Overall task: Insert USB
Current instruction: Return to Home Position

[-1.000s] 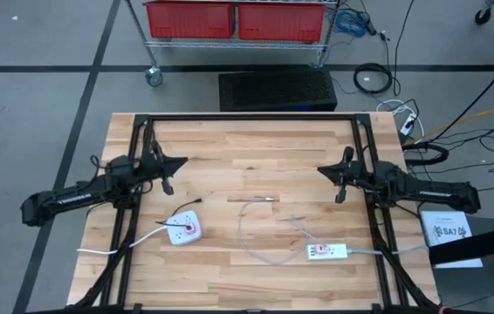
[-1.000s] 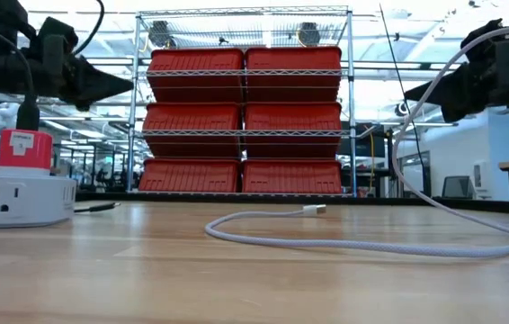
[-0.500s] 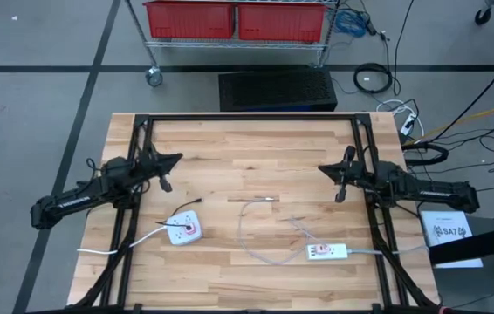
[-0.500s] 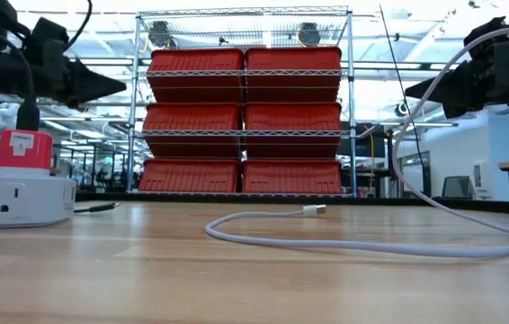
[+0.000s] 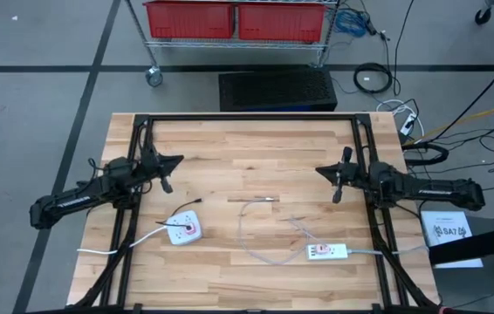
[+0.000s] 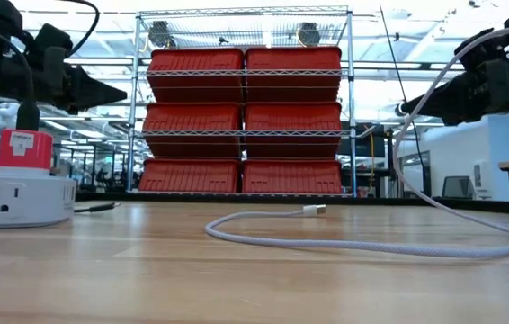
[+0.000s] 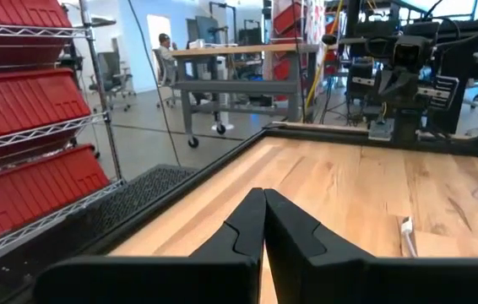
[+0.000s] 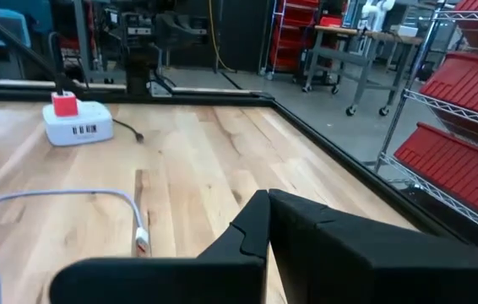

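Red bins (image 5: 234, 19) fill a wire rack (image 6: 241, 117) beyond the far edge of the wooden table (image 5: 256, 144), and a black mat (image 5: 277, 90) lies on the floor between rack and table. A rounded white left outlet extension (image 5: 180, 232) sits near the table's left front, with a red adapter (image 6: 22, 148) standing upright on it. The right outlet extension (image 5: 339, 252), a slim white bar, lies near the right front and carries the pink adapter (image 5: 322, 251).

From that adapter the pale charger cable (image 5: 256, 253) loops across the boards. Its free USB plug (image 5: 269, 200) lies flat near the table's middle, well apart from both arms.

The left gripper (image 5: 177, 160) hovers over the left side, its fingers (image 7: 247, 224) clenched together on nothing. The right gripper (image 5: 319, 170) hovers opposite, its fingers (image 8: 252, 224) likewise pressed together and empty.
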{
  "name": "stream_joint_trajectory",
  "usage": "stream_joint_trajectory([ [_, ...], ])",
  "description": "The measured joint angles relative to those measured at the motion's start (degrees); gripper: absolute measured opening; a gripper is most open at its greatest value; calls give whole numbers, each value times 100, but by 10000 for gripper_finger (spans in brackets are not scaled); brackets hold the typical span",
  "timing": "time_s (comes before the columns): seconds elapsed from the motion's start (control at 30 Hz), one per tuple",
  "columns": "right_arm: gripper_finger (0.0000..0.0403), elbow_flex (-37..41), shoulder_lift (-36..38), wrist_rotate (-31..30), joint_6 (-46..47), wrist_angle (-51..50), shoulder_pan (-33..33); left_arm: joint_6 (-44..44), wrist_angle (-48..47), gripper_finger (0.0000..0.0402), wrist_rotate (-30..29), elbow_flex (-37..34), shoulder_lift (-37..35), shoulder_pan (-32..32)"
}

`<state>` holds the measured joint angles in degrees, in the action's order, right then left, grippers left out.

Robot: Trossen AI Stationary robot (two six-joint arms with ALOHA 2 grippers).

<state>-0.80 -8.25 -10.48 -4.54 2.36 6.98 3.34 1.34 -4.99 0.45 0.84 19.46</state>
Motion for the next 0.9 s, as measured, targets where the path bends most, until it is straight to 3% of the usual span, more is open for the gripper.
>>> stream_joint_trajectory([
  [0.33, 0, -2, 815, -54, -429, 35, -407, 6, 27, 18, -211, 0, -2, 0],
  [0.9, 0, -7, 796, 6, -258, -18, -408, 8, 66, 18, -404, 0, -2, 0],
])
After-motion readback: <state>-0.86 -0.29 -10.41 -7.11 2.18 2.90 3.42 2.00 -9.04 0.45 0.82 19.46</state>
